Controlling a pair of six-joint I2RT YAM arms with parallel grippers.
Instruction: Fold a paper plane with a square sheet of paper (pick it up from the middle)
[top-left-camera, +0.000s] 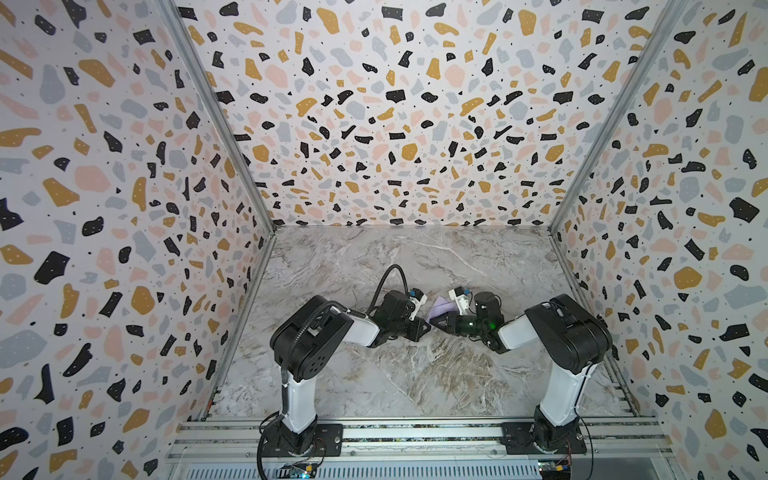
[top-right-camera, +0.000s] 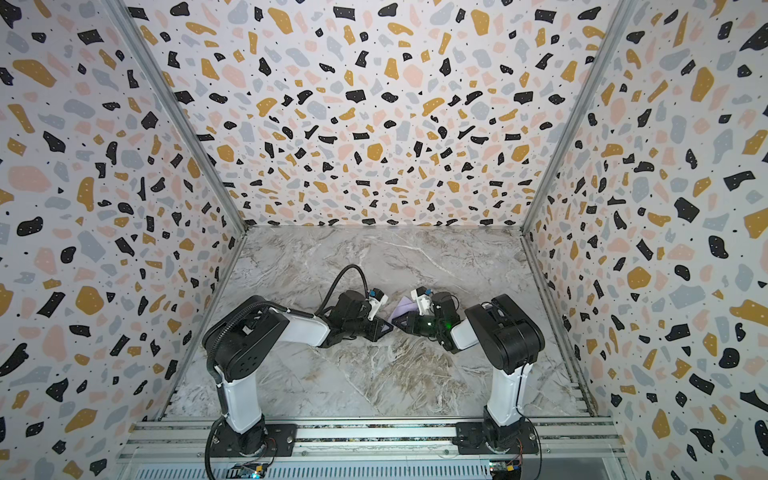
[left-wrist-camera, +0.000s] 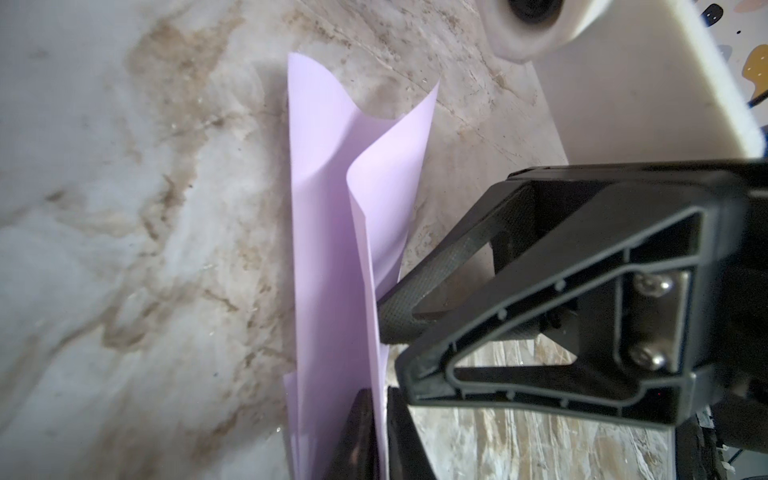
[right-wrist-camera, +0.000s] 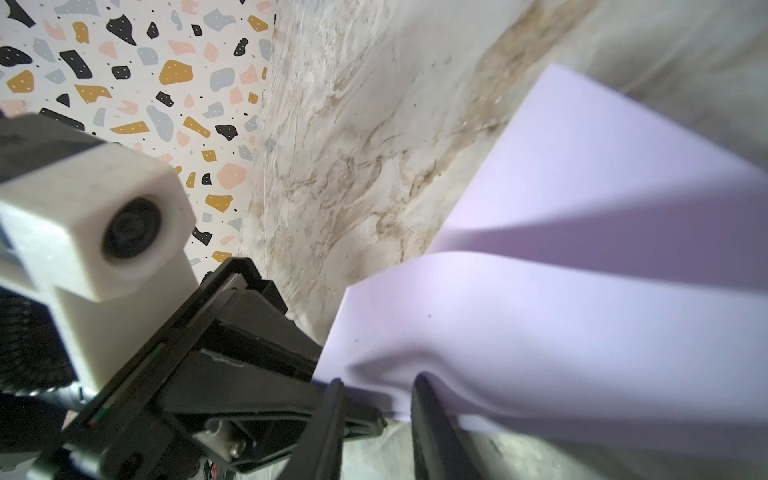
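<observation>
The square sheet of paper (top-left-camera: 441, 308) (top-right-camera: 405, 308) is pale lilac and bent double, standing on edge mid-table between both grippers. In the left wrist view its two layers (left-wrist-camera: 332, 249) rise side by side and curl apart at the far end. My left gripper (left-wrist-camera: 382, 440) (top-left-camera: 424, 325) is shut on one layer at the paper's near edge. My right gripper (right-wrist-camera: 378, 419) (top-left-camera: 436, 323) has its jaws apart. Its fingertips (left-wrist-camera: 388, 324) rest against the outer face of the same layer. In the right wrist view the paper (right-wrist-camera: 582, 311) bulges over one finger. No paper plane shape shows.
The marble tabletop (top-left-camera: 415, 374) is boxed in by terrazzo-patterned walls on three sides. An aluminium rail (top-left-camera: 415, 432) with both arm bases runs along the front. The two wrist camera housings (right-wrist-camera: 104, 232) (left-wrist-camera: 623, 83) sit very close to each other above the paper.
</observation>
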